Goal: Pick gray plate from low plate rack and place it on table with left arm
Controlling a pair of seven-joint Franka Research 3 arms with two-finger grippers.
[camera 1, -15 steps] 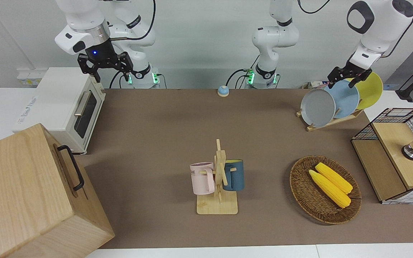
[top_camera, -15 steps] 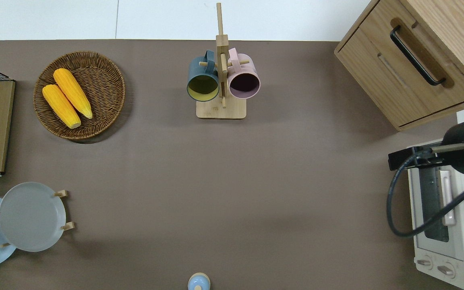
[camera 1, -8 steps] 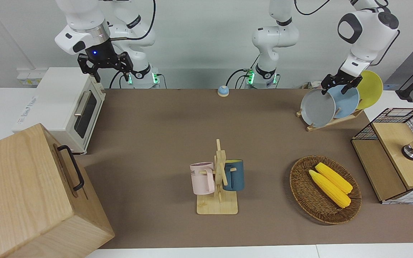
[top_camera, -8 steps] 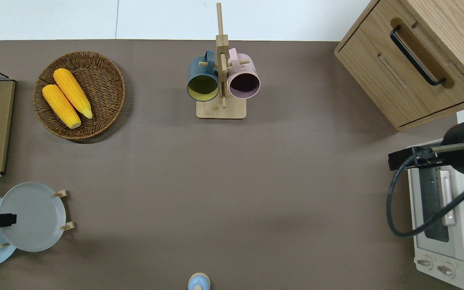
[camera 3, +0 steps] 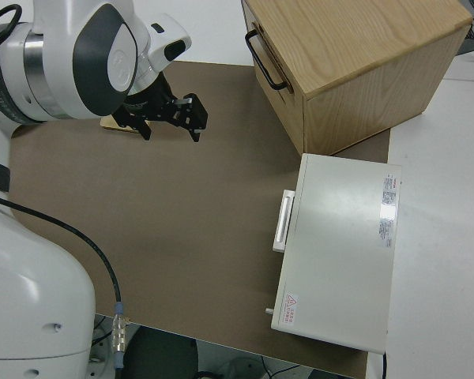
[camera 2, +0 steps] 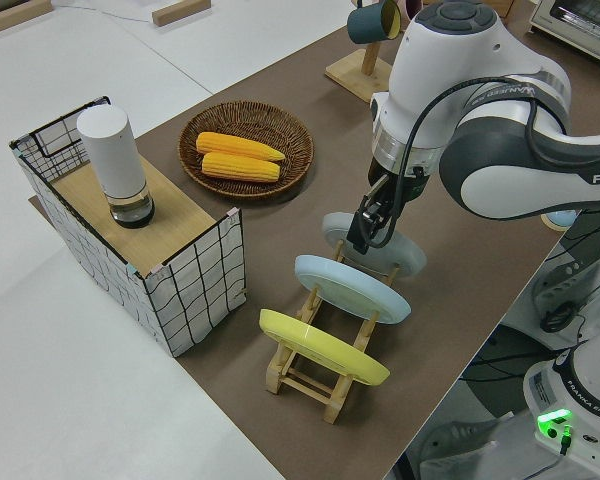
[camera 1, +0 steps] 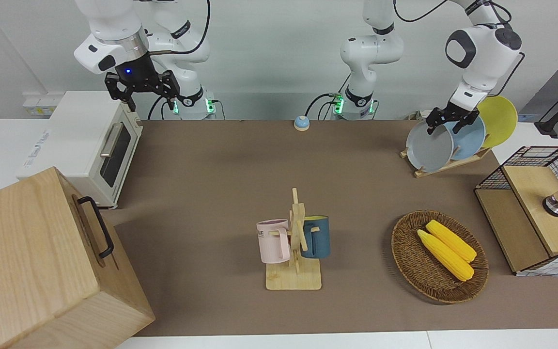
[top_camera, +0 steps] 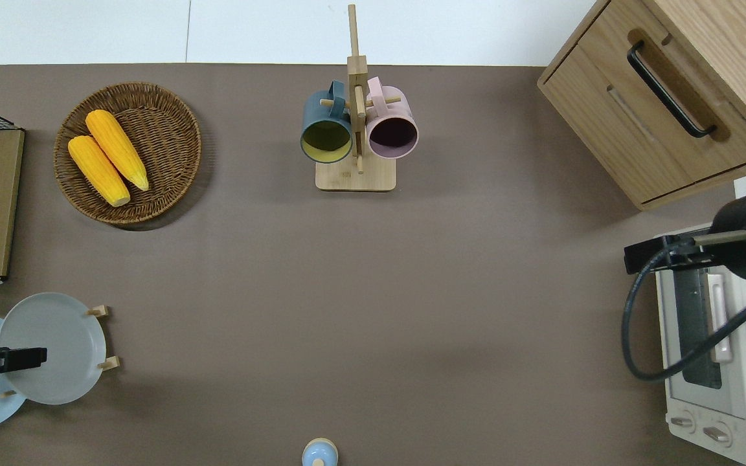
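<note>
The gray plate (camera 1: 429,147) leans in the low plate rack (camera 1: 448,165) at the left arm's end of the table (camera 1: 221,174), in the slot farthest from the robots' edge. It also shows in the overhead view (top_camera: 65,336) and the left side view (camera 2: 412,262). My left gripper (camera 1: 445,121) is open at the plate's upper rim, one finger over its face, the other toward the light blue plate. It shows in the overhead view (top_camera: 13,358) and the left side view (camera 2: 365,228). My right gripper (camera 1: 142,92) is open and parked.
A light blue plate (camera 1: 470,138) and a yellow plate (camera 1: 501,120) stand in the same rack. A wicker basket (camera 1: 407,252) with corn, a wire crate (camera 1: 535,213), a mug stand (camera 1: 296,247), a toaster oven (camera 1: 85,145) and a wooden cabinet (camera 1: 41,261) stand around.
My left gripper has come down from over the blue and yellow plates and moved to the gray plate's upper rim. The plates and the right arm have not moved.
</note>
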